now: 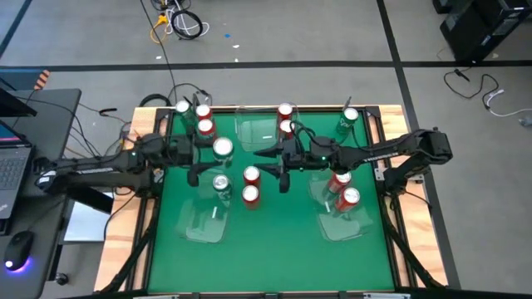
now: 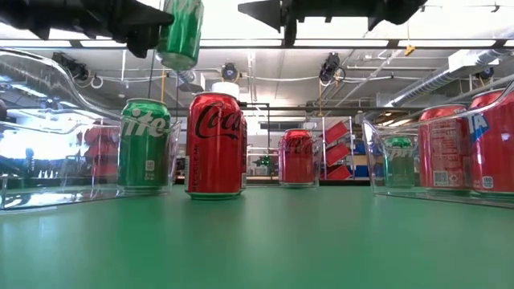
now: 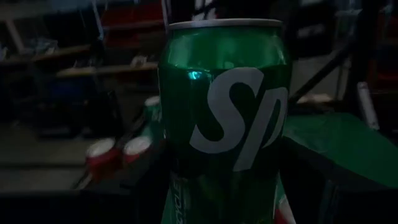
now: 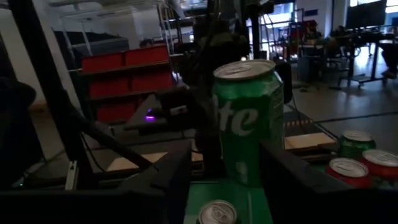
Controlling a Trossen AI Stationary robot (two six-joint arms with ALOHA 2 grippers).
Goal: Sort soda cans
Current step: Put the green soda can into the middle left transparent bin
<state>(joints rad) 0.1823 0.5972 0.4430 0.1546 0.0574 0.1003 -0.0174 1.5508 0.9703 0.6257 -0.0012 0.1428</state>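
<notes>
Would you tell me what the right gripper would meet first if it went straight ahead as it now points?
Probably the green can held aloft by the left gripper, though its depth is unclear.
</notes>
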